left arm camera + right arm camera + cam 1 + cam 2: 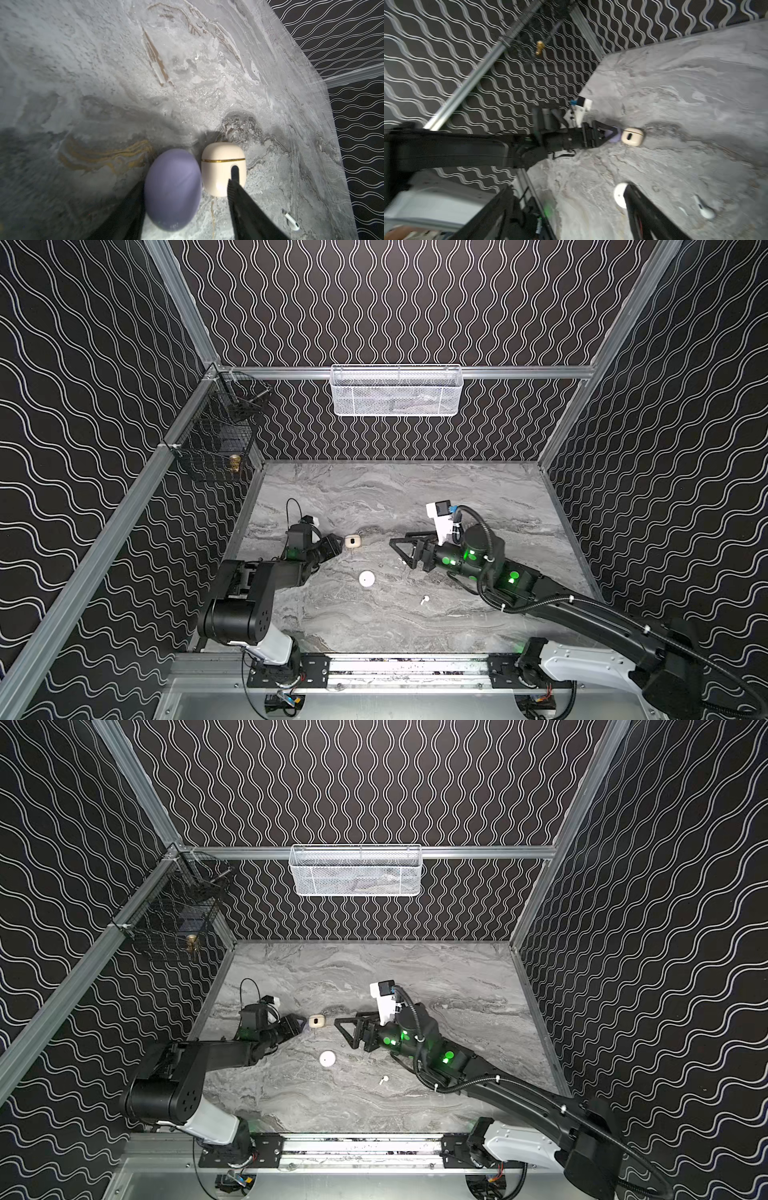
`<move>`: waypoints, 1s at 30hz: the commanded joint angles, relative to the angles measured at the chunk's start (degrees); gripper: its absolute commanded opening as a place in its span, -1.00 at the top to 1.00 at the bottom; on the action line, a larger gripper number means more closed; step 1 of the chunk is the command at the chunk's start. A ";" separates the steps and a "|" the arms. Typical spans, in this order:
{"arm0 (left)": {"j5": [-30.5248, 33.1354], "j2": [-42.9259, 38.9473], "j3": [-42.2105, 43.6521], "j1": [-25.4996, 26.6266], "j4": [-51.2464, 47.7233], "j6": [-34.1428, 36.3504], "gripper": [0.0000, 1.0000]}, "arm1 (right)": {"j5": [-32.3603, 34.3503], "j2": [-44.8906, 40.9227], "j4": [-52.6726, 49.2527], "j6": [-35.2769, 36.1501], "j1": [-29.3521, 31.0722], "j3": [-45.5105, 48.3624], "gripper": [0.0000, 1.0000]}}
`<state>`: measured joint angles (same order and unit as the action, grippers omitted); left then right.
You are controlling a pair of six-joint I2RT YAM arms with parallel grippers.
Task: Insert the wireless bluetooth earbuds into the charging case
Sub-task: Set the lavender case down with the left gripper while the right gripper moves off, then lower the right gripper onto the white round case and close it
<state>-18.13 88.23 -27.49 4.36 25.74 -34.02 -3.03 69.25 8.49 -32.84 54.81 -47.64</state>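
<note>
The left tool [186, 181] stands parted around the lavender case [172, 191], beside the cream case [220, 166]. The right tool [400, 554] spreads wide above the tabletop [415, 497].

Dim booth, table [415, 497] lit from above, top views sharp. Left wrist view: glare on marble, dark shadow beside blurry purple case [172, 187]. Right wrist view motion-blurred, worst at edges.
</note>
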 commanded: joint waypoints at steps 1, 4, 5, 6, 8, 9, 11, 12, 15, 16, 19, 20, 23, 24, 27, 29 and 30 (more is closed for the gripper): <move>2.31 -2.13 0.15 -0.14 -1.38 1.89 -0.61 | 4.87 6.77 -7.89 4.43 1.85 -3.43 -0.72; 4.93 -5.62 0.57 -0.40 -3.84 2.90 -0.82 | 8.48 15.62 -12.25 6.22 4.19 -8.52 -0.72; 5.93 -7.26 0.94 -0.44 -4.58 3.19 -0.85 | 10.22 18.26 -13.11 6.73 5.08 -10.08 -0.73; 7.03 -9.13 1.53 -0.41 -4.86 3.47 -0.87 | 11.47 21.09 -13.89 6.95 5.79 -12.25 -0.75; 9.32 -12.92 2.70 -0.45 -5.44 3.65 -0.90 | 12.81 25.75 -15.19 7.53 6.56 -15.17 -0.76; 10.73 -15.34 3.40 -0.45 -5.92 3.76 -0.91 | 13.86 28.55 -17.03 7.54 6.95 -17.18 -0.76; 13.92 -20.19 5.17 -0.44 -6.44 3.97 -0.92 | 17.04 32.86 -21.37 6.89 7.79 -20.86 -0.75; 15.53 -23.03 6.36 -0.41 -6.51 3.77 -0.95 | 18.68 34.88 -23.69 6.49 8.34 -22.90 -0.75; 17.92 -29.86 9.78 -0.42 -4.75 2.69 -0.97 | 22.10 39.00 -28.54 5.94 10.32 -27.00 -0.74; 18.37 -31.25 10.55 -0.43 -4.35 2.43 -0.97 | 23.41 40.83 -30.27 5.28 10.82 -28.37 -0.74; 19.12 -33.77 11.23 -0.43 -4.98 1.79 -0.97 | 24.60 44.71 -34.31 3.66 11.70 -31.83 -0.72; 18.97 -34.13 11.25 -0.41 -4.95 1.71 -0.97 | 24.20 45.80 -34.98 3.45 11.99 -32.81 -0.71; 18.57 -34.88 11.44 -0.45 -4.55 1.68 -0.97 | 24.23 49.09 -37.51 2.85 12.33 -35.74 -0.68; 18.60 -34.98 11.43 -0.38 -4.85 1.74 -0.97 | 24.60 50.01 -38.43 2.45 12.34 -36.68 -0.67; 19.13 -35.66 11.60 -0.42 -4.99 1.77 -0.97 | 24.85 51.87 -39.66 1.64 12.34 -38.22 -0.59; 18.81 -35.75 11.81 -0.43 -4.22 1.98 -0.97 | 24.34 52.32 -39.37 1.55 12.35 -38.30 -0.53; 18.78 -35.73 11.79 -0.45 -4.21 1.96 -0.97 | 24.12 52.43 -39.03 1.31 12.34 -38.15 -0.50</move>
<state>0.21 52.66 -15.81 4.01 20.29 -31.57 20.43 121.27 -28.40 -29.93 67.07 -85.21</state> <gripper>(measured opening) 0.984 0.755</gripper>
